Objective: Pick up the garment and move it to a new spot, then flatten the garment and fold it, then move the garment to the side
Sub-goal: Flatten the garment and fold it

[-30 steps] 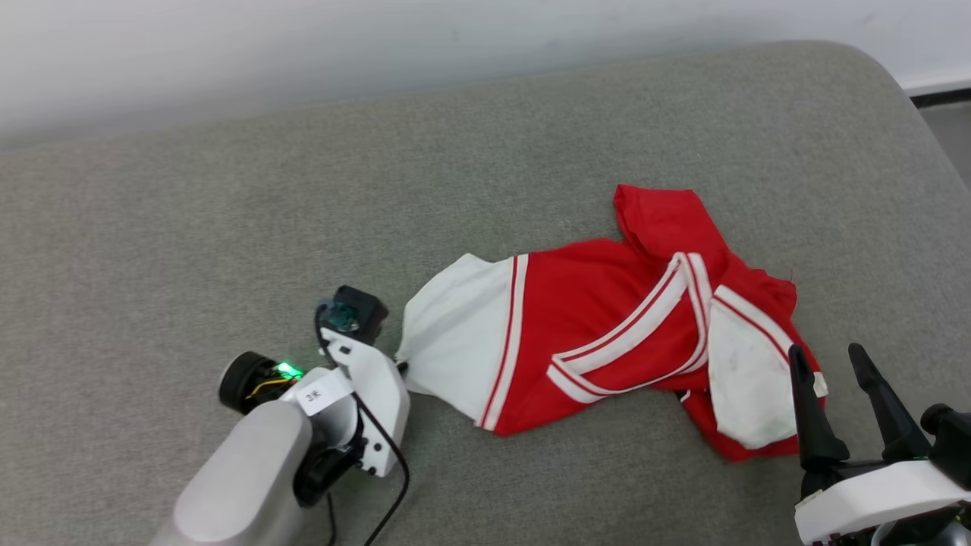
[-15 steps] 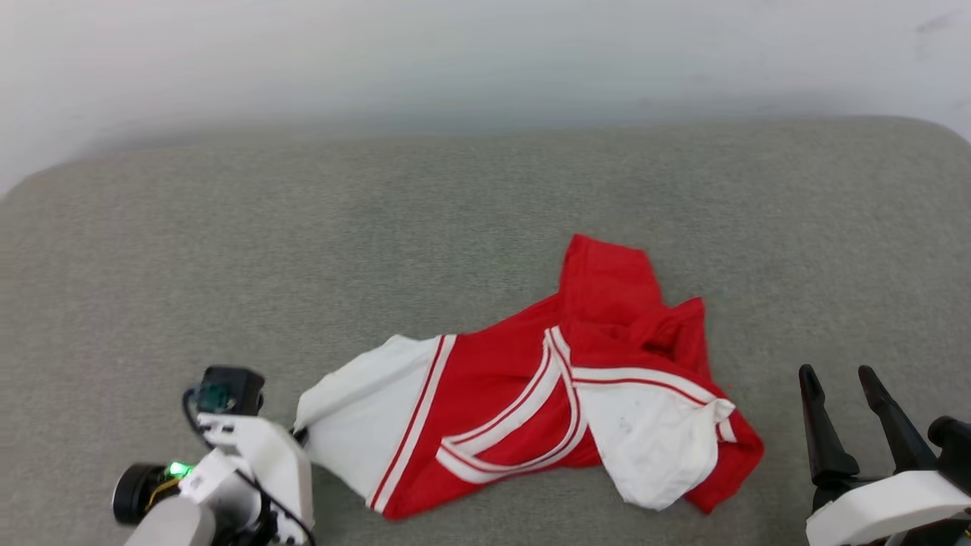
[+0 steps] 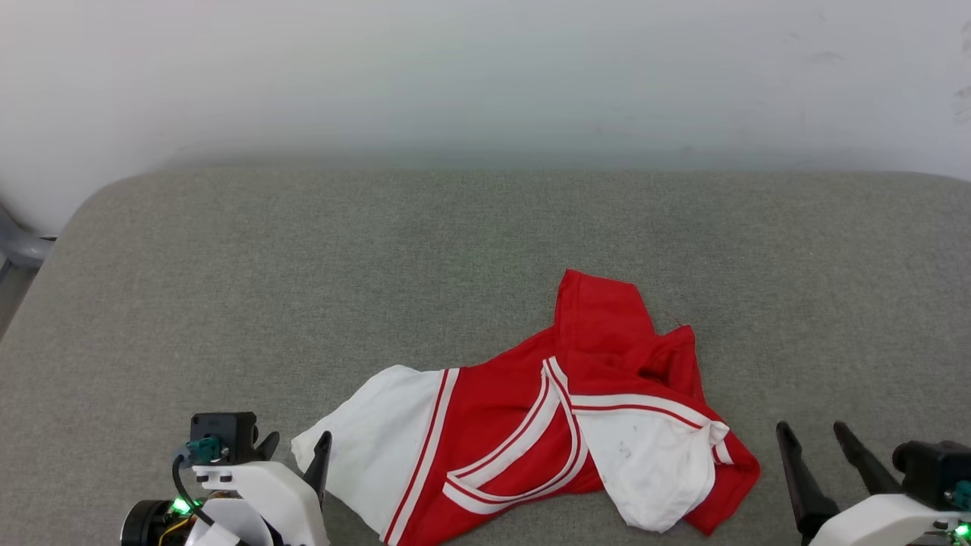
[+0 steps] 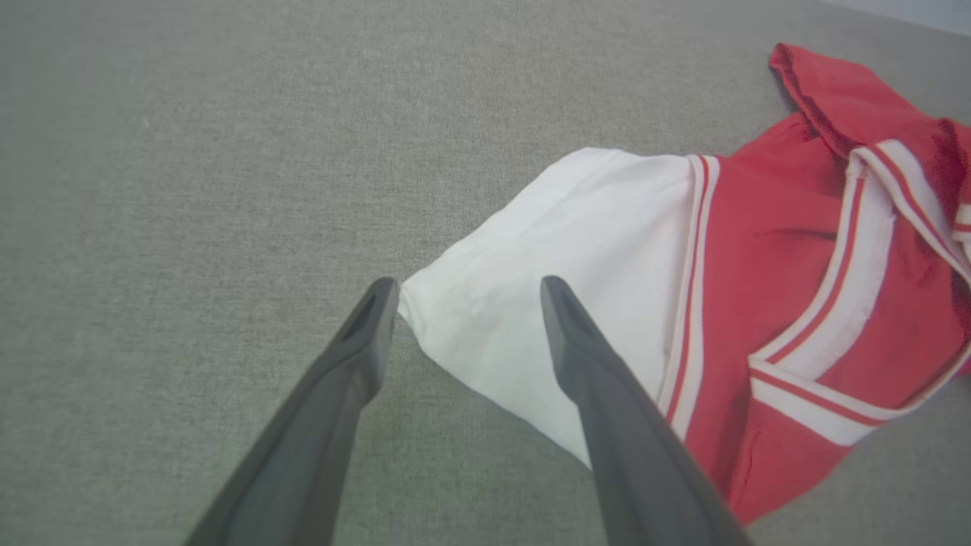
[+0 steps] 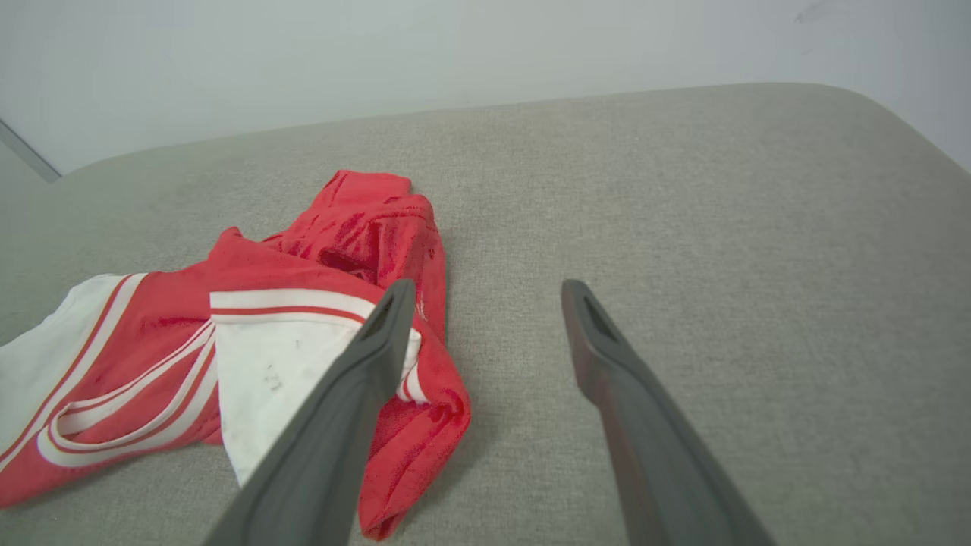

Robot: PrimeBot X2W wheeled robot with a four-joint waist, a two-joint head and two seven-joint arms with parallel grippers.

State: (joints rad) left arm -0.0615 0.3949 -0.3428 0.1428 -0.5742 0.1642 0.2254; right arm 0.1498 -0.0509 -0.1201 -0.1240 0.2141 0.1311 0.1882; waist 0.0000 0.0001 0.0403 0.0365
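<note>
As garment (image 3: 501,409) lies on cushion (image 3: 303,288), wall (image 3: 455,76) seems white.

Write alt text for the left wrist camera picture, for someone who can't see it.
The open left tool points at a crumpled red garment, one finger each side of its white sleeve tip. The garment lies on a grey fabric surface.

L gripper (image 4: 466,284): mine, jaws spread wide, nothing clamped; both dark fingers (image 4: 334,402) rise from the bottom edge.
Garment (image 4: 766,250): red tee w/ red-white striped trim, lying rumpled at frame right.
White sleeve (image 4: 576,243): pointed corner sits btwn my fingertips; left tip just beside it, right finger crosses over the cloth. Contact: can't tell.
Surface (image 4: 190,167): grey woven fabric under garment & fingers.
</note>
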